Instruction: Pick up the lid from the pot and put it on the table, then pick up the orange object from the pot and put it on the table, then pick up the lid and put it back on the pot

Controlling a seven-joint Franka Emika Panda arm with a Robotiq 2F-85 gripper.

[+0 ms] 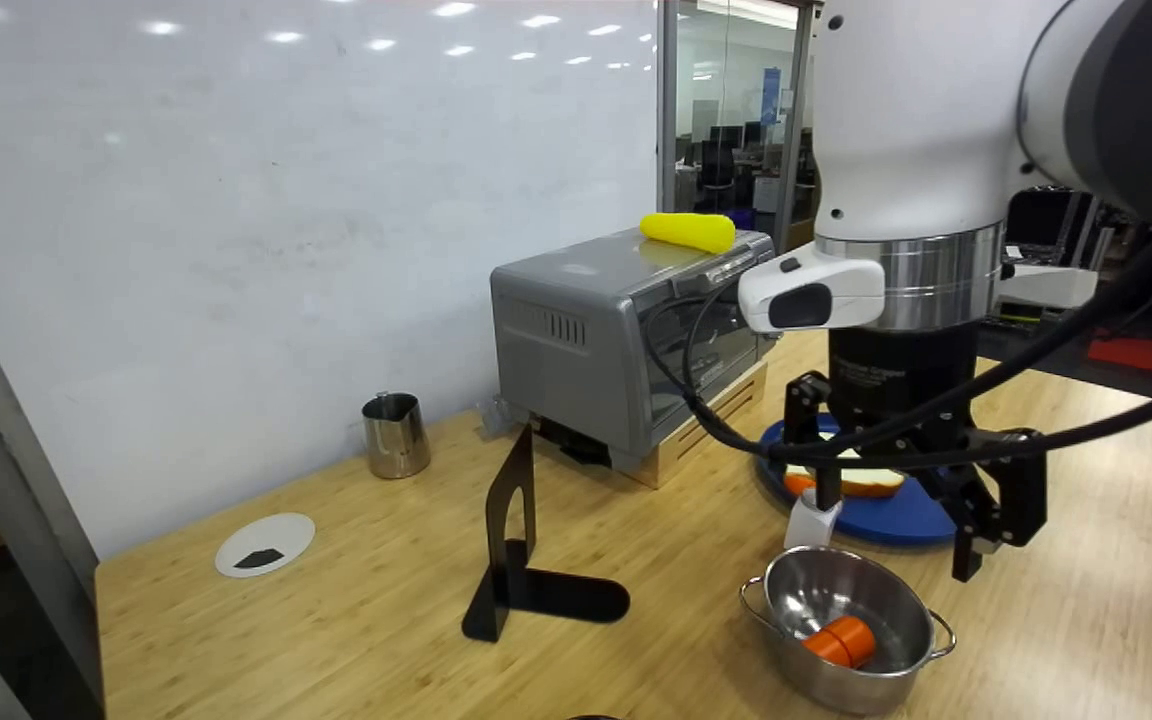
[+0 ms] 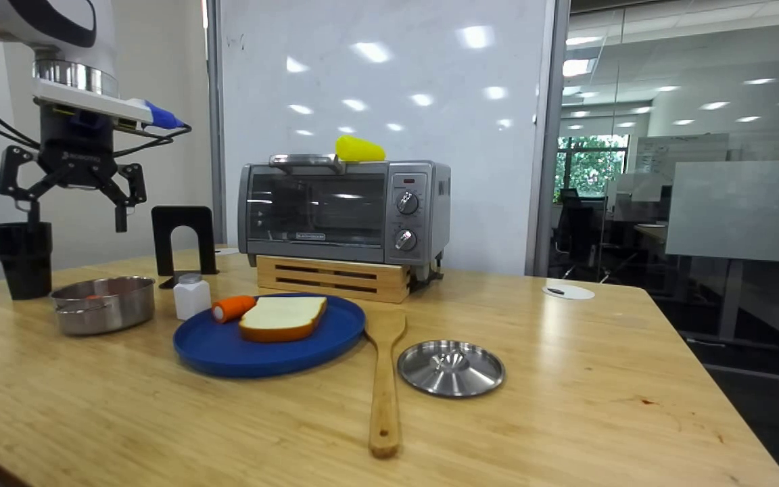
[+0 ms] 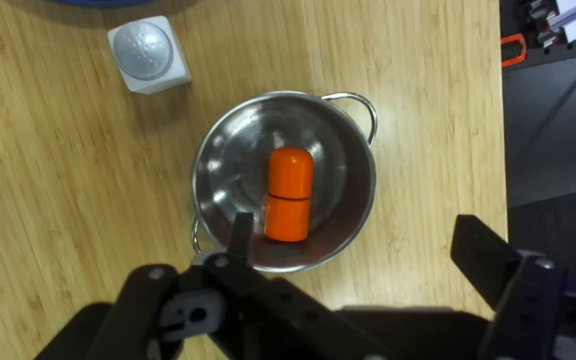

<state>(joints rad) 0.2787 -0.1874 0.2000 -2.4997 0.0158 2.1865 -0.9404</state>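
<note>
Wrist view: the wide-spread black gripper partly hides the round steel pot holding the rounded orange object; the round blue plate is mostly cut off.

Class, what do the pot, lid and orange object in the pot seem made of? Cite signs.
Pot: shiny metal, probably steel, with bright reflections inside.
Lid: polished metal, likely steel, with radiating highlights.
Orange object: smooth with a glossy highlight; perhaps plastic or painted wood.

In an exterior view, ROBOTIQ stands on the claw and BLACK+DECKER on the toaster oven; finer print on both is too small to read.
</note>
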